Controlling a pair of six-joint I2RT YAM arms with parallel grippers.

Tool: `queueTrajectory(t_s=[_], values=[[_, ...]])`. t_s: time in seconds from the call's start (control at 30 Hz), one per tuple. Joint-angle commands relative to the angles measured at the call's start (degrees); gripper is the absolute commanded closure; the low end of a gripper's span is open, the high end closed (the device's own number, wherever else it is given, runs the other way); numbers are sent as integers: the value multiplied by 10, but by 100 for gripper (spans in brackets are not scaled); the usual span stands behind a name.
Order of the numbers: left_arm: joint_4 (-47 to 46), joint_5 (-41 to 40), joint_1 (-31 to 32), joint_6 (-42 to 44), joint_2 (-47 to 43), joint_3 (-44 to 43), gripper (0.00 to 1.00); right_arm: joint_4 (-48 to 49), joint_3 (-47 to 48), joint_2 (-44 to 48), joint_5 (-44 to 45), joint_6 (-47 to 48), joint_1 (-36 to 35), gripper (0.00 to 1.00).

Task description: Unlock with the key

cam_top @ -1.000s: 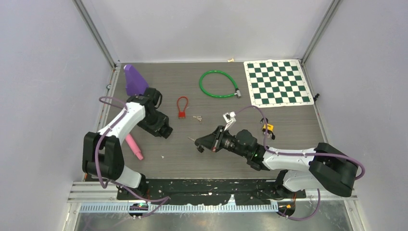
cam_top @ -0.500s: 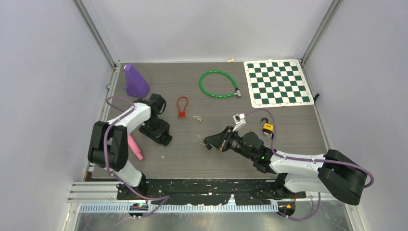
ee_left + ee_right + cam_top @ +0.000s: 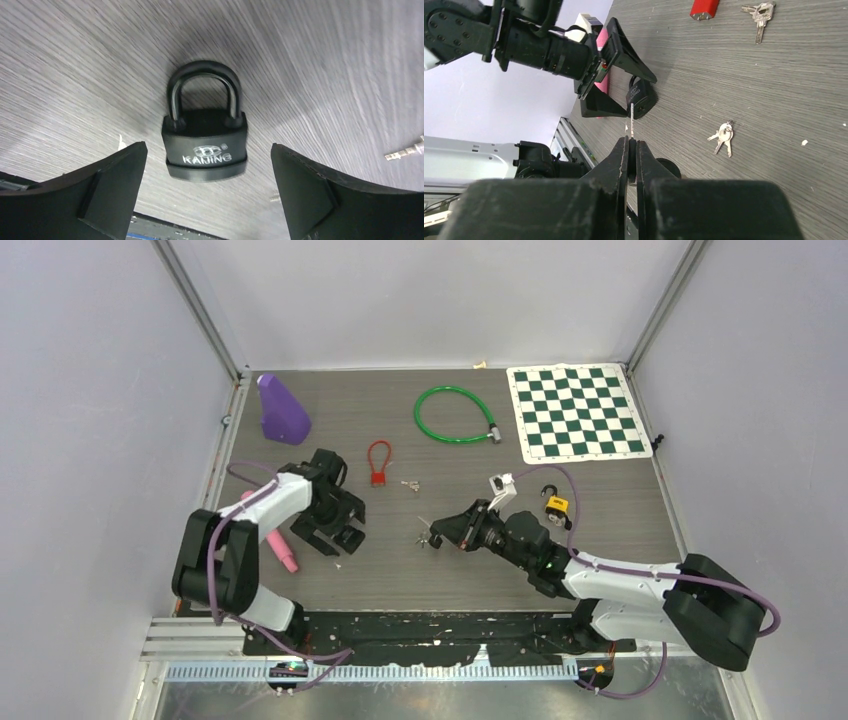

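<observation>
Seen from above, a grey wood-grain surface carries the scene. At about 8 o'clock from its centre, the left end effector has its fingers spread wide and grips nothing. A black padlock rests on the surface between them, touching neither, with both shackle legs seated in its body. At 3 o'clock from it, the right end effector is pinched tight on a silver key, its blade aimed at the padlock. A loose key bunch lies near the blade.
</observation>
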State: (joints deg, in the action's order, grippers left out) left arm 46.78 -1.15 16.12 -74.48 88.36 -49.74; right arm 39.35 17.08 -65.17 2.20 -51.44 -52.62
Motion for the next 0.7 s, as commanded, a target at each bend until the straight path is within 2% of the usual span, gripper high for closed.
queueTrajectory(t_s=[0.0,0.13,0.3,0.37,0.47,0.6,0.67], values=[[-39,31,2,12,-96,20,1,9,5,34,-5,13,13,95],[-54,30,3,54,-208,43,0,22,1,50,-41,11,28,95],[-131,18,8,170,-389,79,0,42,10,65,-76,11,32,95],[-181,65,8,214,-443,91,0,57,16,67,-90,9,32,94],[-259,173,13,257,-466,98,8,76,31,65,-113,1,32,95],[-451,330,28,232,-472,152,17,123,43,54,-136,-21,32,94],[-551,373,41,197,-469,171,19,154,49,45,-146,-36,32,94]])
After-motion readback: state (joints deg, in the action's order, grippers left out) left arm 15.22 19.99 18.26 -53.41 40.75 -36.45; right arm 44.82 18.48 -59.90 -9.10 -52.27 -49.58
